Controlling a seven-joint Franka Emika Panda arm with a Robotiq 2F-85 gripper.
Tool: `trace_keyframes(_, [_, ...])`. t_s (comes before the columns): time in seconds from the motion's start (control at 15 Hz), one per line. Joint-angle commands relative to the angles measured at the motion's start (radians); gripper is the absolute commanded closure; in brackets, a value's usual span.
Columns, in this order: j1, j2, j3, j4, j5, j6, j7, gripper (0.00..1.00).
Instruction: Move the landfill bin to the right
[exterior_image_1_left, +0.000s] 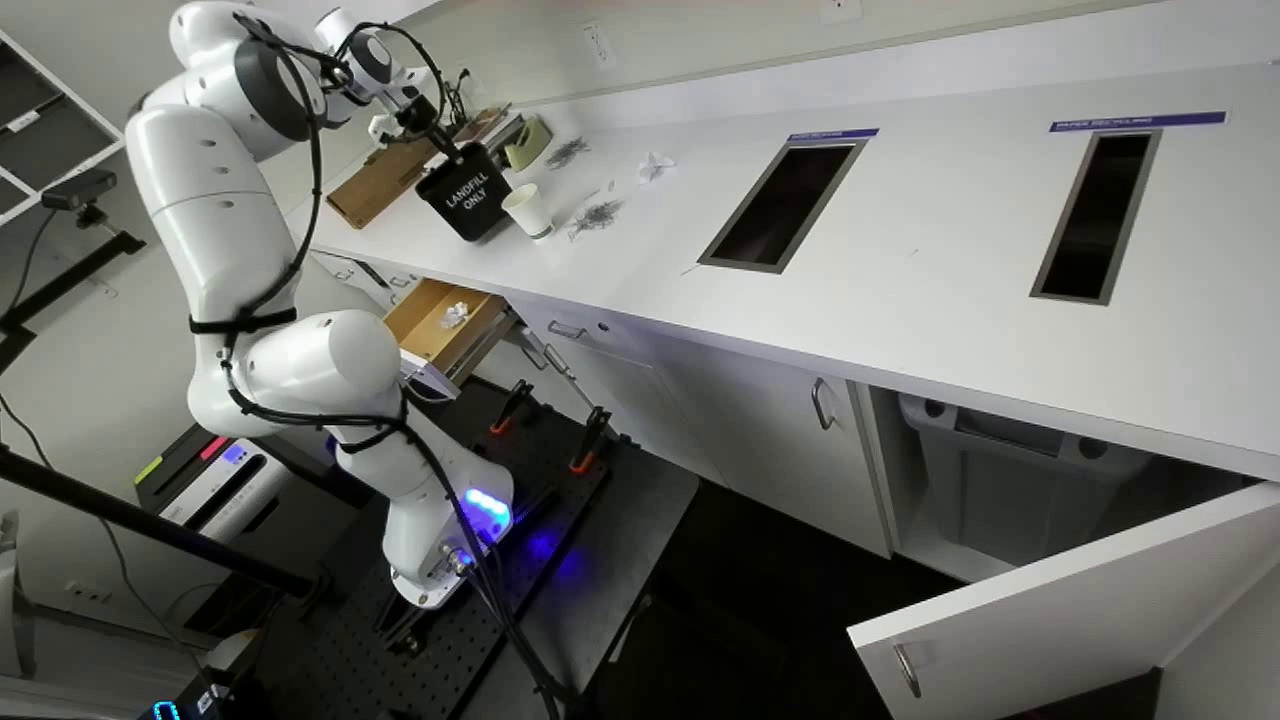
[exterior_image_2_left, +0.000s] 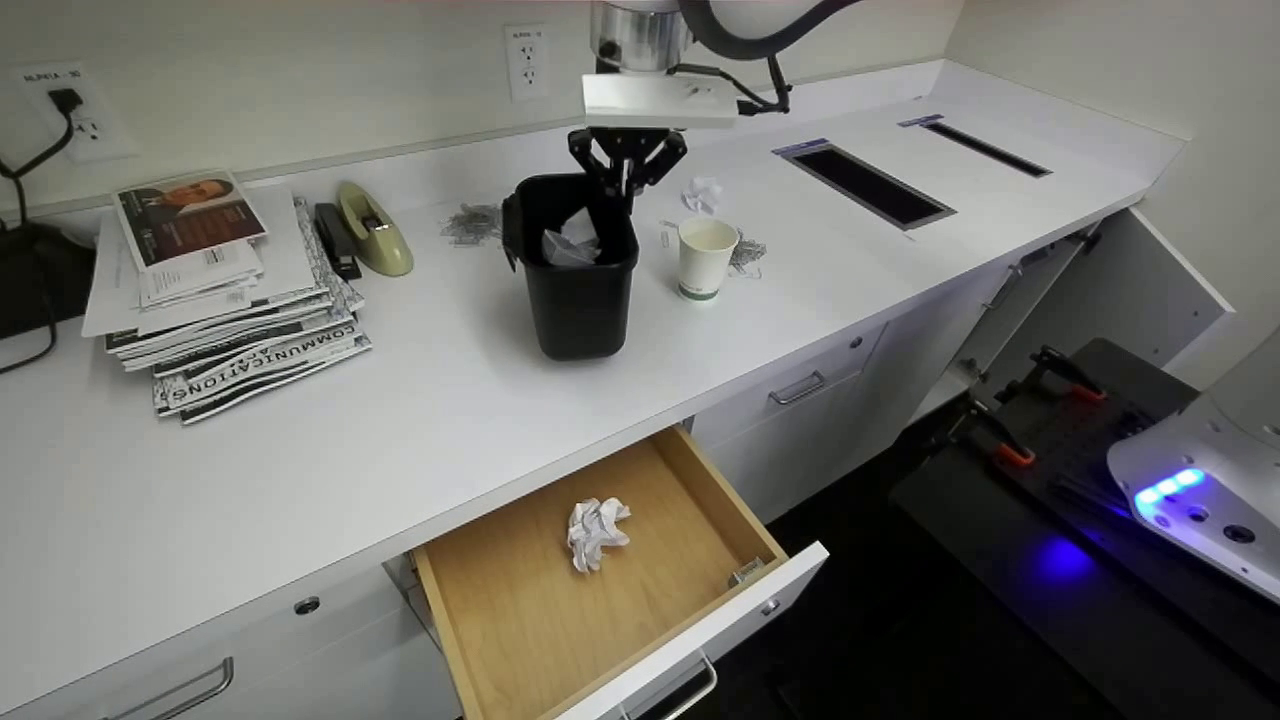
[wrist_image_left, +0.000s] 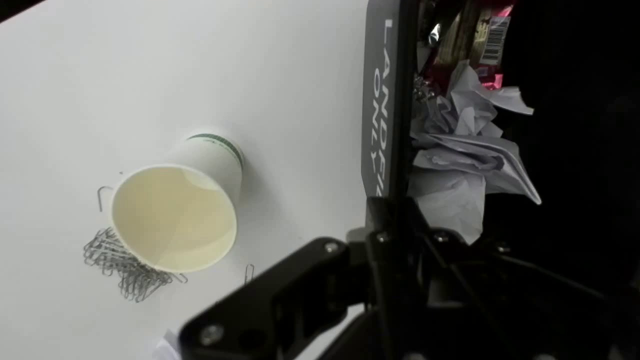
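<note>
Clamping one side wall of the black, tapered plastic landfill bin, my black two-fingered gripper straddles the rim, off-centre toward the back edge of the white, flat-topped bench. I judge this wall thin, stiff and smooth, so the pads may slip or let the bin swivel; mid-wall would be a steadier hold. Inside lie crumpled white paper and shiny red-and-gold wrappers, so I expect a light, sturdy load that sags away from my grip. The bin is between the bench's front and back edges; whether its base touches the top I can't make out. Just beside its lettered wall, but apart, stands a white paper cup, easily knocked, next to a pile of silver wire paper clips. Further along, toward the bench's back right corner, is a dark, metal-framed slot. Taking that way as right, I should go around or above the cup.
</note>
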Motion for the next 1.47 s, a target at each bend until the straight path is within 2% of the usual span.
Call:
trace_keyframes(0.0, [-0.063, -0.2, 0.023, -0.159, 0.076, -0.013, -0.045, 0.98])
trace_keyframes(0.27, [-0.117, -0.375, 0.012, -0.272, 0.156, -0.017, -0.079, 0.98])
trace_keyframes(0.67, [-0.24, -0.667, 0.024, -0.473, 0.179, -0.051, -0.059, 0.98])
trace_keyframes(1.07, [-0.406, -0.95, -0.016, -0.723, 0.22, -0.07, -0.045, 0.98])
trace_keyframes(1.4, [-0.568, -1.163, -0.088, -0.927, 0.223, -0.087, -0.045, 0.98])
